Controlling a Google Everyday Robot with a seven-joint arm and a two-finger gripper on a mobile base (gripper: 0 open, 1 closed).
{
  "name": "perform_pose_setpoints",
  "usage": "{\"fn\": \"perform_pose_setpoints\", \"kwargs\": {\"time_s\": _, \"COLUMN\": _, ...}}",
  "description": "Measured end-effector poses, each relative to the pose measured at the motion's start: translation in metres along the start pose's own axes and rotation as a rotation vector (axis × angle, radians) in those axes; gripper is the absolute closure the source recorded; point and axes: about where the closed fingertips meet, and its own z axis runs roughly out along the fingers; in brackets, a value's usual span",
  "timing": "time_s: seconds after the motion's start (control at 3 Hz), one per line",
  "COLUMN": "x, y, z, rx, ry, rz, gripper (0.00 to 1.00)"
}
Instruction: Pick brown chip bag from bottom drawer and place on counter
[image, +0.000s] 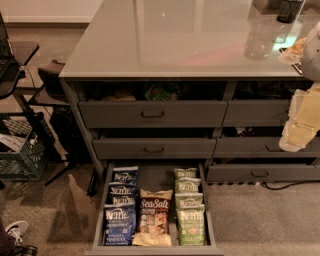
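**Far left.** A dark plastic crate (20, 150) stands on the carpet, with a shoe (17, 229) near the lower corner. Both are well apart from the work area.

**Centre.** The bottom drawer (99, 215) is pulled fully out and open from above. It holds three columns.
- Left column: blue Kettle bags (120, 212), overlapping front to back.
- Middle: the brown chip bag (154, 214) lies flat with its "Sea Salt" face up. It sits at the front of the drawer, its tan lower edge against the drawer front. It is just beside, possibly touching, the blue bags on one flank and the green Kettle bags (189, 212) on the other. The drawer floor behind it is bare.
- Above: the two handled drawers (153, 114) are shut. The counter (175, 40) has bare surface directly over this stack.

**Right.** The gripper (300, 125) hangs at the frame edge, level with the handled drawers and well apart from the bag. It is fully open.

**Assessment.** The step in hand appears to be the approach; the bag is not yet grasped.

**Recommendations.**
- Come down over the middle column only.
- Take the bag at its rear end, where the bare floor gives entry room, not across the crowded flanks.
- Pinch the film lightly, since the bag will likely crumple and slip.
- Lift straight up clear of the drawer walls before swinging towards the counter.
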Motion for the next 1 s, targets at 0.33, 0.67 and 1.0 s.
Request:
{"fn": "perform_pose_setpoints", "kwargs": {"time_s": 0.33, "x": 0.0, "y": 0.0, "z": 0.0, "rx": 0.0, "ry": 0.0, "rz": 0.0, "gripper": 0.0}}
{"fn": "perform_pose_setpoints", "kwargs": {"time_s": 0.67, "x": -0.009, "y": 0.003, "z": 0.046, "rx": -0.07, "ry": -0.082, "rz": -0.021, "gripper": 0.0}}
{"fn": "perform_pose_setpoints", "kwargs": {"time_s": 1.0, "x": -0.023, "y": 0.007, "z": 0.099, "rx": -0.142, "ry": -0.177, "rz": -0.037, "gripper": 0.0}}
